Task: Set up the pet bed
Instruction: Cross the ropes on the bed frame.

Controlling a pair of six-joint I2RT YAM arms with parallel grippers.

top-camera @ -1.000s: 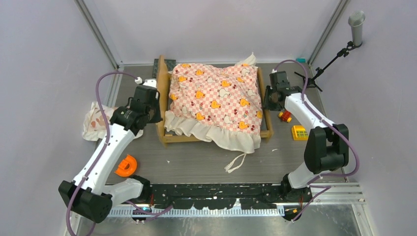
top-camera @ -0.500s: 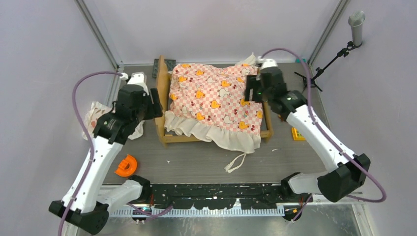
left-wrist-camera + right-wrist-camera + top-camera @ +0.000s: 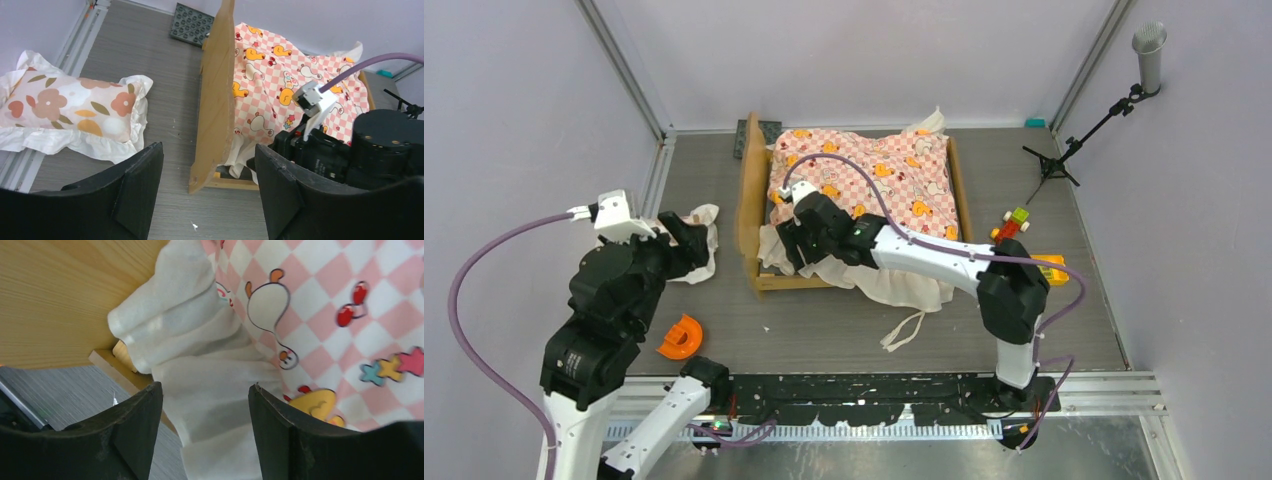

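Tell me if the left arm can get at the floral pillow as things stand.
Probably yes. The left gripper hangs open near the floral pillow, which lies uncovered outside the pet bed, with nothing between them.

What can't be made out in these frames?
- Top view: pet bed mattress, covered by the checkered sheet.
- Top view: right tool, tips hidden under its own wrist.
- Top view: pillow, mostly behind the left arm.
- Top view: small toys at right, too small to identify.
- Right wrist view: pet bed cut off by the edges.
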